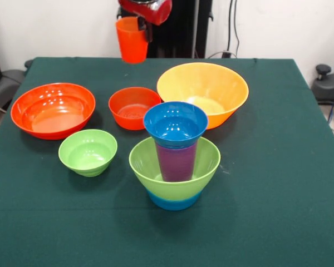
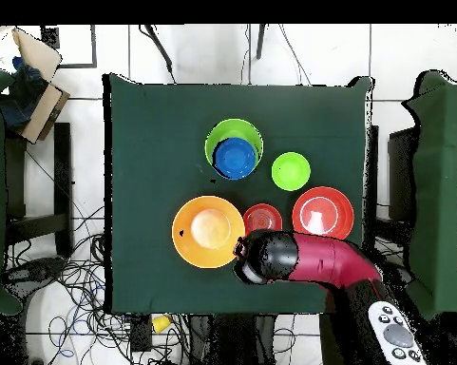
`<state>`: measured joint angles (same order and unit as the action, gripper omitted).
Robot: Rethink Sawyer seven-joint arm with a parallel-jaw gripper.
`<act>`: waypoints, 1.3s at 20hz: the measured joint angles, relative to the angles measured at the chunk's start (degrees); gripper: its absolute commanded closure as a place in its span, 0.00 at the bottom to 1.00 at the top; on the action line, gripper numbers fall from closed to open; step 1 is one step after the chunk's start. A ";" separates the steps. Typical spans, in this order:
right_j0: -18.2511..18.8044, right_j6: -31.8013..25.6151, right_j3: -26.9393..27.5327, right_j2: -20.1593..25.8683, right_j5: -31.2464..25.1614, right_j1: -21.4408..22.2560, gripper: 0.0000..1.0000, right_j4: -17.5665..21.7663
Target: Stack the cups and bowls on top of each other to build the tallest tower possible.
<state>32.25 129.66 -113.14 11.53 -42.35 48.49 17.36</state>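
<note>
- The pincer [image 1: 140, 23] is hanging at the top of the front view, under the red arm [image 2: 308, 259], and is gripping the orange-red cup [image 1: 132, 40] by its rim.
- The orange-red cup is hanging upright, clear of the green surface [image 1: 278, 183], beyond the medium red-orange bowl [image 1: 134, 108] as the front view is showing it.
- In the overhead view the arm's head is covering the cup and the pincer, so neither is showing there.
- The tower [image 1: 175, 156] is standing on the surface and is serving as the landmark for the items below, all placed as the front view is showing them.
- The tower is consisting of a light blue bowl [image 1: 174, 201] at the base, a light green bowl [image 1: 153, 167] nesting in it, a purple cup [image 1: 177, 162] standing inside the green bowl, and a dark blue bowl [image 1: 175, 123] sitting on the purple cup.
- The small light green bowl [image 1: 88, 151] is resting just beside the tower, on its left.
- The medium red-orange bowl is resting behind the tower, slightly left of it.
- The large yellow-orange bowl [image 1: 203, 92] is resting behind the tower, slightly right of it; the dark blue bowl is overlapping its near edge in the picture.
- The large red-orange bowl [image 1: 53, 109] is resting well apart from the tower, to its left and farther back.
- All loose bowls are sitting mouth upward.
</note>
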 measured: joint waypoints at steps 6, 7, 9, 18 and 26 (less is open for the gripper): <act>-0.32 0.00 7.19 5.50 -9.45 2.00 1.00 -2.24; -0.43 0.00 8.02 5.92 -9.54 1.98 1.00 -2.23; -0.98 0.00 11.13 7.19 -9.56 1.59 1.00 -2.21; -4.83 0.00 24.83 8.87 -10.48 -3.38 1.00 -1.99; -7.36 0.00 32.29 9.27 -15.11 -6.13 1.00 -1.84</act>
<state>24.89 129.66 -80.85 20.80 -57.46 42.36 15.52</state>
